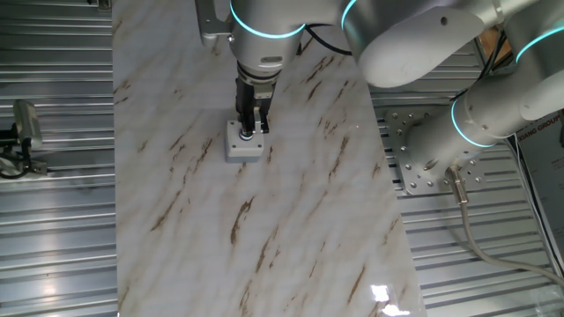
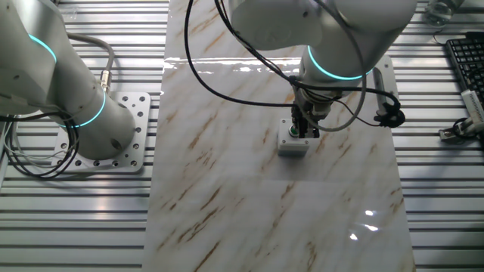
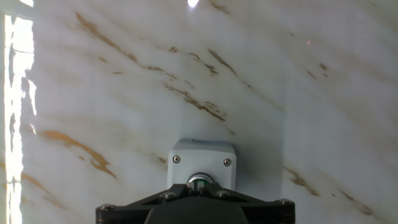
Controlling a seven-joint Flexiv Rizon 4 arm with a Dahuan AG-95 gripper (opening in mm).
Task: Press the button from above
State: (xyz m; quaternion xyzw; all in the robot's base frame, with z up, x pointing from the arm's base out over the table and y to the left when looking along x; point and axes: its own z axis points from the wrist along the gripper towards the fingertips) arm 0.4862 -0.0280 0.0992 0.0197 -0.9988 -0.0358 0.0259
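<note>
A small light grey square box (image 3: 203,157) sits on the marble table top (image 3: 124,124). The green button (image 3: 199,179) is set in the box's top, and only its far rim shows above my fingers in the hand view. My gripper (image 3: 198,185) points straight down, its two dark fingertips meeting each other right on the button. In one fixed view the gripper (image 1: 250,130) stands on top of the box (image 1: 244,148) and hides the button. In the other fixed view the gripper (image 2: 305,133) likewise stands on the box (image 2: 293,146).
The marble sheet (image 1: 291,220) lies on a ribbed metal table (image 1: 53,220). The arm's base plate (image 2: 113,143) is beside the sheet. A keyboard (image 2: 465,60) and a clamp (image 1: 22,132) lie off the sheet's edges.
</note>
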